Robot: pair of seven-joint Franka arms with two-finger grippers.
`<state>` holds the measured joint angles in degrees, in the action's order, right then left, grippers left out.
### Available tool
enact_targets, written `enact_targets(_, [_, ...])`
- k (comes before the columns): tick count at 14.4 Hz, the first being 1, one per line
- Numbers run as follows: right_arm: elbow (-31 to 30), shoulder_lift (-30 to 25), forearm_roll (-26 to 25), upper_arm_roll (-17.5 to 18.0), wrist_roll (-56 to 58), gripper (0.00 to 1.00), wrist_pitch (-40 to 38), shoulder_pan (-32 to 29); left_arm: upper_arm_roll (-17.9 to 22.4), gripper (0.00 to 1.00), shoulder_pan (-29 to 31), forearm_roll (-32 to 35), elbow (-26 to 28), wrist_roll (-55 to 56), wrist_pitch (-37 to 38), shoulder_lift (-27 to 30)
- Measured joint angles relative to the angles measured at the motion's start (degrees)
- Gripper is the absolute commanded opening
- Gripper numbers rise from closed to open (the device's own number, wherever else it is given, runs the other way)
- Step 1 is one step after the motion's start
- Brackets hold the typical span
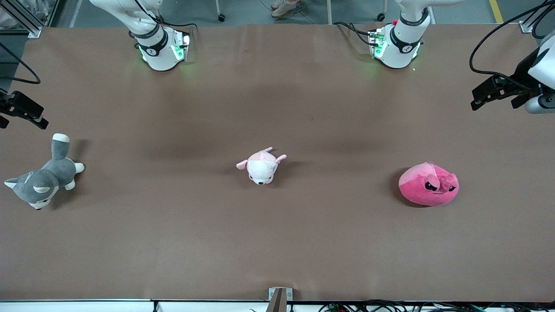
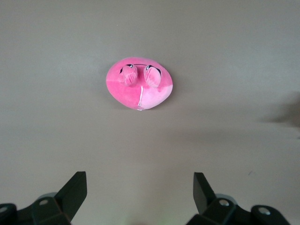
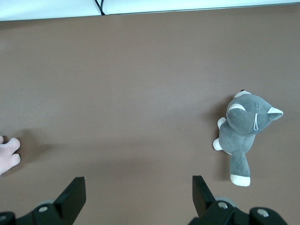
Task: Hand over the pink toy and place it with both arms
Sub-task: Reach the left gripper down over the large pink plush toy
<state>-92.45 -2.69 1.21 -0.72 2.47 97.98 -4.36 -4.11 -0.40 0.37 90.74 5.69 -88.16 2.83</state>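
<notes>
Jaws apart on both: left gripper [image 2: 139, 197] hangs high with the pink toy [image 2: 139, 83] ahead, well clear; right gripper [image 3: 138, 197] waits.

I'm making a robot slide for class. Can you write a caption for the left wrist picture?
The open left gripper hangs above the brown table, looking down at the pink toy.
</notes>
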Motion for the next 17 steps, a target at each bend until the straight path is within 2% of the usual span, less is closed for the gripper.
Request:
enact_targets(6, [0.0,0.0,0.0,0.0,-0.2,1.0,0.0,0.0,-0.1,1.0,-0.1,0.0,-0.8,0.0,0.0,-0.3])
enact_targets(11, [0.0,0.0,0.0,0.0,-0.3,1.0,0.0,0.0,0.1,1.0,0.1,1.1,-3.8,0.0,-0.6,-6.2])
enact_targets(14, [-0.2,0.1,-0.7,0.0,-0.6,1.0,-0.1,0.1,0.4,1.0,1.4,1.3,-3.4,0.0,-4.7,-11.1])
enact_targets(17, [-0.5,0.2,-1.0,0.1,-1.0,1.0,-0.1,0.4,0.5,1.0,3.7,1.3,-0.8,0.0,-11.7,-14.6])
